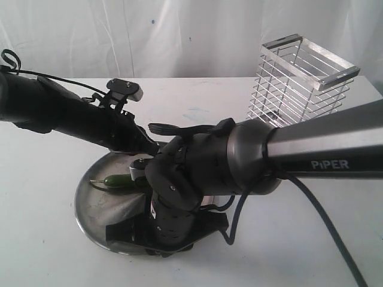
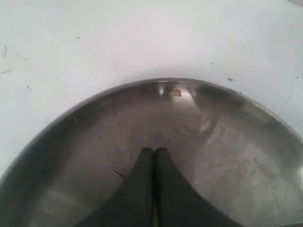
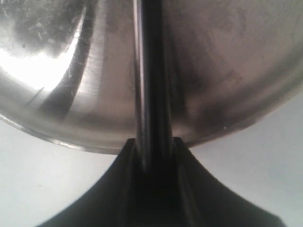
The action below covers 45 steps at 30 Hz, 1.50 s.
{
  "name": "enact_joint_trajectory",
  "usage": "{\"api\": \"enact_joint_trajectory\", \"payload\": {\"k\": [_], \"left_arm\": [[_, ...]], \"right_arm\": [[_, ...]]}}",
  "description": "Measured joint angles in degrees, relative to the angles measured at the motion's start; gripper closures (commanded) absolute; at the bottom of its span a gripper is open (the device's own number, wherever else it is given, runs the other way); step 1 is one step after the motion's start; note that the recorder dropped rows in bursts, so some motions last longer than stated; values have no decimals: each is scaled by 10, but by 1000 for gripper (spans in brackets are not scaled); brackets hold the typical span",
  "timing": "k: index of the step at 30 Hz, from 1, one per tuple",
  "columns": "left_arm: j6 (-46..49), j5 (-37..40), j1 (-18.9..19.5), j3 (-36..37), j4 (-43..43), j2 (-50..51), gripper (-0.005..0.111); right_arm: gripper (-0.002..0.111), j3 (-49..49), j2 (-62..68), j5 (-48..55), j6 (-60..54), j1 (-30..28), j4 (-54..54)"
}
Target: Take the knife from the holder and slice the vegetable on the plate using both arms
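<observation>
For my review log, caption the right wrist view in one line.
Right pincer grips the dark knife, which extends out over the shiny steel plate on the white table.

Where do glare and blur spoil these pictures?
Exterior view: the near right arm looks soft and hides much of the plate. Left wrist view: a small highlight on the plate's rim, the shut left claw dark. Right wrist view: strong glare on steel; the knife in the right claw is blurred.
</observation>
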Motion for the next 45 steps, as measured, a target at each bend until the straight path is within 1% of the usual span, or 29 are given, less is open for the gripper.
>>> {"api": "enact_joint_trajectory", "payload": {"k": [11,16,25,34,39,45], "left_arm": [[-7,15,0,6,13,2,107],[-7,14,0,6,13,29,107],[-7,-3,0,6,-1,43,107],[-7,5,6,-2,-12,61,107],[-8,21,6,-5,-20,67,107],[-8,21,6,-5,-22,77,107]], "right_arm": [[108,0,0,-1,0,0,0],[108,0,0,-1,0,0,0],[108,0,0,0,0,0,0],[108,0,0,6,0,0,9],[108,0,0,31,-3,0,29],[108,0,2,103,-10,6,73]]}}
